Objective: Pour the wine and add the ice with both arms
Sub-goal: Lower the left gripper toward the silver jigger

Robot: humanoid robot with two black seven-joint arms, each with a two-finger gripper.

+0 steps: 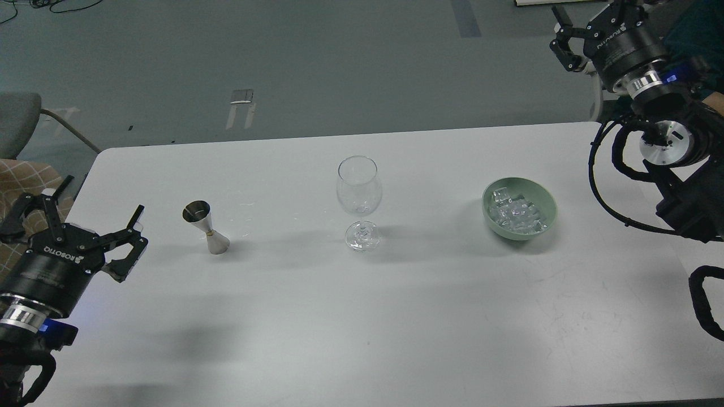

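One jigger (206, 227), one wine glass (359, 199), one bowl (547, 210) at three o'clock holding many ice (516, 213) cubes. Left gripper (93, 206) at eight o'clock gapes wide, empty; right gripper (588, 20) at one o'clock: spread unclear.

You're looking at a cool, evenly lit scene: the white matte table (362, 316) shows soft grey shadows stretching left from the clear stemmed wine glass (359, 200) and steel hourglass jigger (206, 227). Focus holds sharp; faint glints only.
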